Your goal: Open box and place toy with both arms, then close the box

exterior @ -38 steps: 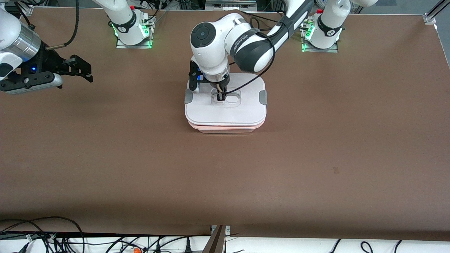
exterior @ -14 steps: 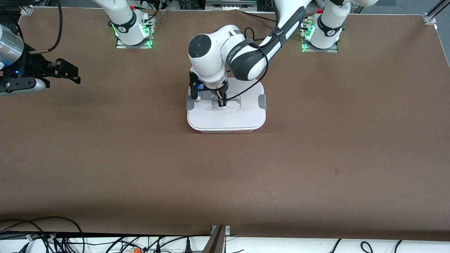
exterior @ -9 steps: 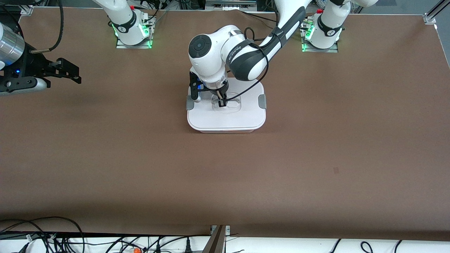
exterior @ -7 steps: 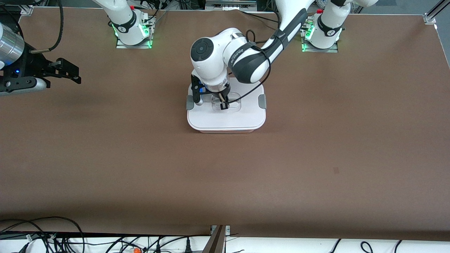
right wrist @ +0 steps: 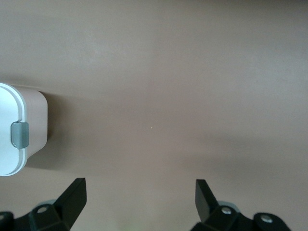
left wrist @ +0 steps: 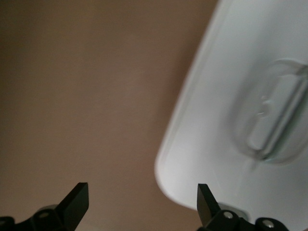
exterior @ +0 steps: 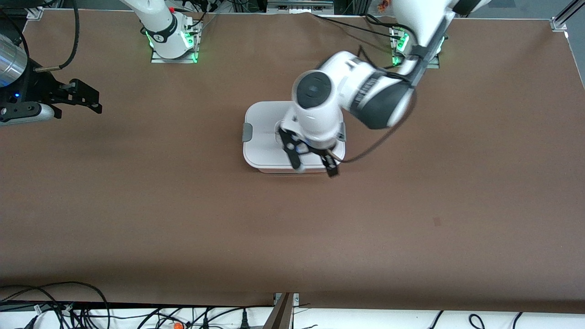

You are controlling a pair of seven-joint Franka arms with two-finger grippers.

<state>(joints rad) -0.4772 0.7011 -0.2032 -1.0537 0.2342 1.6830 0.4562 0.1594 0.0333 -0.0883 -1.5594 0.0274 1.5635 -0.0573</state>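
Observation:
The box (exterior: 265, 135) stands in the middle of the table with its white lid on. Its grey clip (exterior: 247, 132) shows at the right arm's end. My left gripper (exterior: 313, 164) is open and empty, in the air over the box's edge nearest the front camera. The left wrist view shows the lid (left wrist: 231, 72), its recessed handle (left wrist: 274, 118) and the open left gripper (left wrist: 141, 204). My right gripper (exterior: 89, 97) is open and empty, waiting over bare table at the right arm's end. In the right wrist view the open right gripper (right wrist: 139, 197) is apart from the box (right wrist: 34, 120). The toy is hidden.
The brown table (exterior: 292, 228) is bare around the box. The arm bases (exterior: 171, 41) stand at the table's edge farthest from the front camera. Cables (exterior: 68, 310) lie below the table's near edge.
The lid came down onto the box. My left gripper let go of the lid's handle, opened, and moved up and toward the front camera. The right arm drew back slightly.

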